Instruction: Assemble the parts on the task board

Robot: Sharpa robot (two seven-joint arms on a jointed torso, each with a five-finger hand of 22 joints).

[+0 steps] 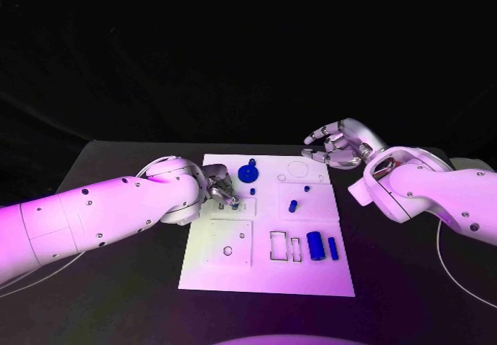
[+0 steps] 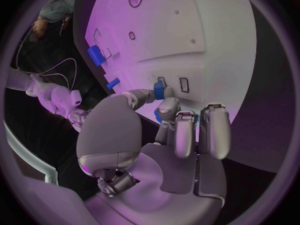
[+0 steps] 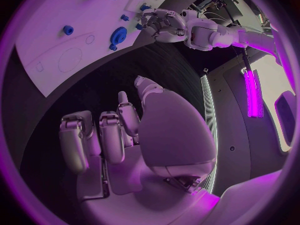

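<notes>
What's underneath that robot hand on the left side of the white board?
Under the left robot hand lies the white board. A small blue part sits at its fingertips. Whatever the fingers cover on the board is hidden.

task board: white plate, flat, mid-surface | blue gear: board's 11 o'clock, lying flat | two blue cylinders: 4 o'clock, side by side, lying lengthwise | small blue pieces: around board centre | small blue part: pinched in left hand's fingertips
</notes>
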